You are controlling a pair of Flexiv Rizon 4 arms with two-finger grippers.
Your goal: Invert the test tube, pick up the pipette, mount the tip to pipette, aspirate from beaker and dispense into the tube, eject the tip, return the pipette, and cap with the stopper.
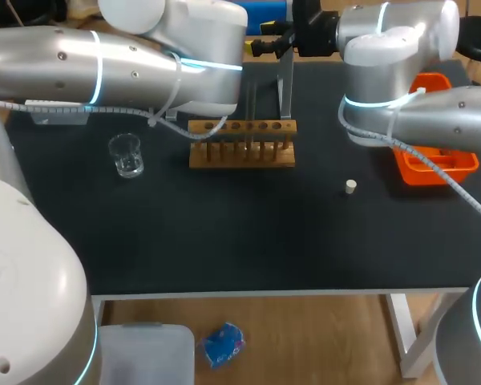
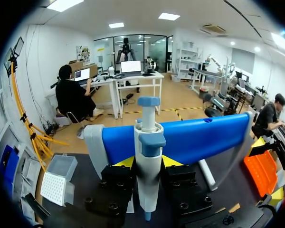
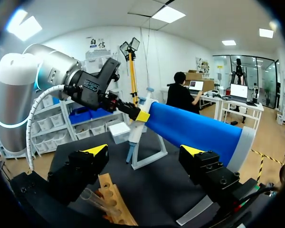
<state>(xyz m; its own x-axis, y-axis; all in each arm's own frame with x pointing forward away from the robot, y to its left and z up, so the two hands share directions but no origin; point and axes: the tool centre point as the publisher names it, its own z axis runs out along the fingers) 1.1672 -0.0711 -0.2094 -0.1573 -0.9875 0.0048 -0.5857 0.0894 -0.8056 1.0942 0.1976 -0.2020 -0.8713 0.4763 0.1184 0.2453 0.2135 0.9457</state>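
No legible text shows on anything here.

Head view: left gripper (image 2: pixel 147 164) & pipette (image 2: pixel 147 190) hidden behind left arm (image 1: pixel 104 64), orange bin (image 1: pixel 433 164) part-covered by right arm (image 1: pixel 445 120); right wrist view: rack (image 3: pixel 115 202) cut by rim, test tube (image 3: pixel 91 197) faint.

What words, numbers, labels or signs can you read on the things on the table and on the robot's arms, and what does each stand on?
No text here is clear enough to quote.
On the pipette: no print shows.
A label on the left arm: white print, too small to read.
On the wooden rack, beaker and stopper: no marks visible.
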